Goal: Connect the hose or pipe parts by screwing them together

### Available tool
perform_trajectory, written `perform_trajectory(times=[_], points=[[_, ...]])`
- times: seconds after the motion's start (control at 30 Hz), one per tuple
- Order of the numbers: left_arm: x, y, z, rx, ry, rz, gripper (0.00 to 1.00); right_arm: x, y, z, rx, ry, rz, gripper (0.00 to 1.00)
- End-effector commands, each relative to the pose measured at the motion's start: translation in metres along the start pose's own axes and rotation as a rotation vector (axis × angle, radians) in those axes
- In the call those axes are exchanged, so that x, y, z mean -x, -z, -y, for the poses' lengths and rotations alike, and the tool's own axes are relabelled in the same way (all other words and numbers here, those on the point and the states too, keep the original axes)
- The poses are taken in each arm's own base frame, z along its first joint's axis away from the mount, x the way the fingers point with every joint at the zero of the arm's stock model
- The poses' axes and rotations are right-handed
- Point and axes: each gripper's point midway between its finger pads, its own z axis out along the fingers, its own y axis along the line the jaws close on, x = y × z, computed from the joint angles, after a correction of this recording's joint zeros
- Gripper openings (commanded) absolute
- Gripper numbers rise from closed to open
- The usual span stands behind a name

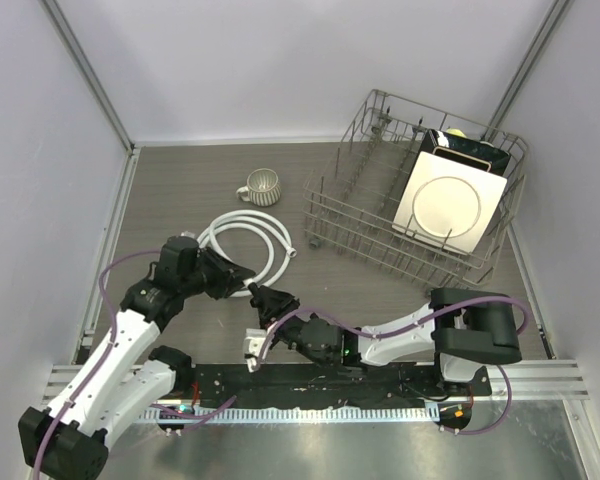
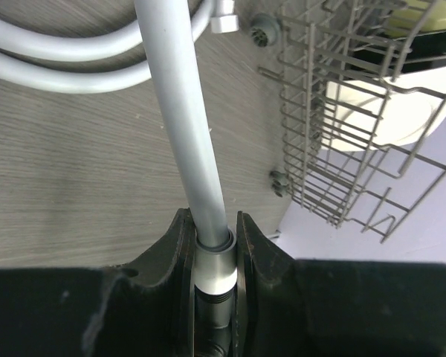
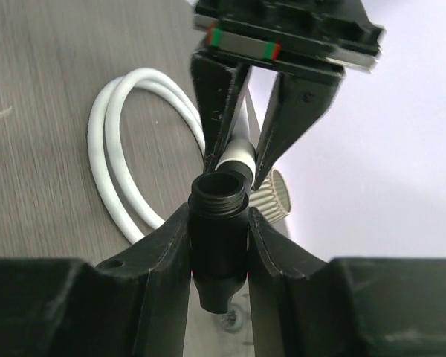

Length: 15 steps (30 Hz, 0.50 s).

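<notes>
Grey-brown wood-grain worktop (image 1: 180, 170), with plain pale walls (image 1: 280, 60) on three sides and a metal rail along the near edge.

The white hose (image 1: 238, 217) lies coiled in loops at centre-left of the top view. One end runs down-frame out of the coil to the left pincer (image 1: 242, 282). In the left wrist view that stretch runs straight up the frame, long axis near vertical. Both fingers are clamped on its white end nut (image 2: 214, 271).

The right pincer (image 3: 218, 216) is closed on the black fitting (image 3: 218, 230), one finger pressed on each side. In the right wrist view the fitting's long axis stands upright in frame, and its threaded open mouth is at the upper end, facing the end nut. The nut sits tilted just above that mouth. They are very close, but I cannot tell if the threads touch because the angle is poor.

In the top view both pincers meet tip to tip at lower centre, just below the coil.

The wire dish rack (image 1: 332, 205) is at upper right, standing on the worktop. A white square plate (image 1: 448, 205) leans inside its right part. Behind the plate is a dark item with something yellowish, too unclear to name.

The grey ribbed mug (image 1: 263, 187) is at upper centre, just above the coil and left of the rack, and apart from both. Its inside is not visible.
</notes>
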Motion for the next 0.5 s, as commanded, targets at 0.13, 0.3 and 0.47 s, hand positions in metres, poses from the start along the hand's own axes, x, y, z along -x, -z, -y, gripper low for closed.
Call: perform_trajectory(times=[0.13, 0.3, 0.47], points=[[0.006, 0.017, 0.047, -0.249, 0.013, 0.051, 0.00, 0.001, -0.001, 0.028, -0.286, -0.743, -0.019, 0.13], [0.013, 0.020, 0.055, -0.292, 0.032, 0.094, 0.00, -0.008, -0.011, 0.006, -0.306, -1.235, -0.068, 0.01], [0.015, 0.014, 0.049, -0.238, -0.007, 0.091, 0.00, -0.009, -0.011, -0.012, -0.306, -1.503, -0.004, 0.01]])
